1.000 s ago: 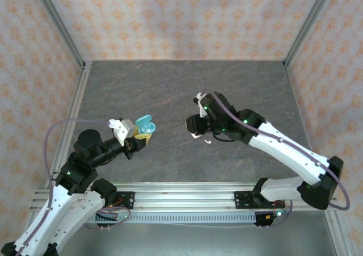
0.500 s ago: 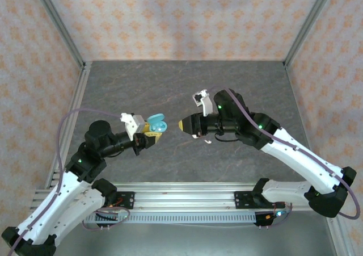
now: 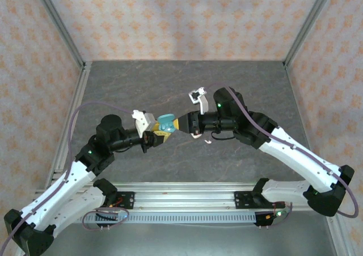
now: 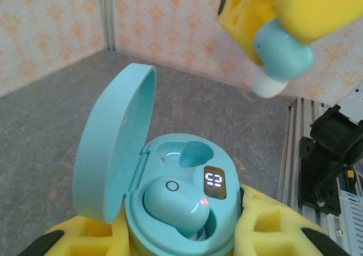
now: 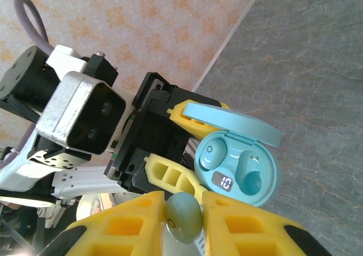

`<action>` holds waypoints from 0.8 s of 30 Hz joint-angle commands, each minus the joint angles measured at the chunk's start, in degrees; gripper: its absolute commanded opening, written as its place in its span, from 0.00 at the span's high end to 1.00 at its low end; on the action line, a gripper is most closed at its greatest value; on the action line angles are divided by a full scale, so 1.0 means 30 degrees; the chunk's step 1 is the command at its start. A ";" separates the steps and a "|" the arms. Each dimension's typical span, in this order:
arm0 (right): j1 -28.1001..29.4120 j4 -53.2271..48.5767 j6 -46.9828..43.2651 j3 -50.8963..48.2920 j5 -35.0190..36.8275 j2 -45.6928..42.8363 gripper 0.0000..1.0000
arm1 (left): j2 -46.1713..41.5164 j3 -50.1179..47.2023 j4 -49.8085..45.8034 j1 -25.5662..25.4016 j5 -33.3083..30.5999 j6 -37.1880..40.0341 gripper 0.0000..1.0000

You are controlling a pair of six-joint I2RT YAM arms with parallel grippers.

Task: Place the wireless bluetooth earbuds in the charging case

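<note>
Pinching a pale teal earbud [image 5: 182,217] between its pads, the right gripper [image 3: 182,124] is hovering just short of the open charging case [image 4: 181,216] clamped in the left gripper [image 3: 152,135], the empty socket [image 5: 249,175] lying just beyond its fingertips, beside the seated earbud [image 4: 173,202].

Bright, even lighting, faint shadows, close foreground slightly soft

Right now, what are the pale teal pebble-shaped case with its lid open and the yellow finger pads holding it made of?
The pale teal pebble-shaped case looks like smooth hard plastic: even colour, soft sheen, a lit display inside. The yellow finger pads look like matte rubber or printed plastic, judging by the dull surface and hollow cut-outs; which one is unclear.
</note>
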 commanded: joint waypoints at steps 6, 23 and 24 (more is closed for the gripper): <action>-0.0069 -0.0586 -0.0899 -0.0145 0.0235 0.0392 0.77 | 0.0577 0.0927 0.1537 -0.0635 0.0223 0.0359 0.84; -0.0073 -0.3232 -0.2865 0.0515 0.1826 0.1307 0.77 | 0.0680 0.0899 0.1610 -0.0968 0.0077 0.0355 0.84; -0.0069 -0.3225 -0.2867 0.0554 0.1855 0.1315 0.77 | 0.0709 0.0926 0.1593 -0.0967 0.0087 0.0333 0.84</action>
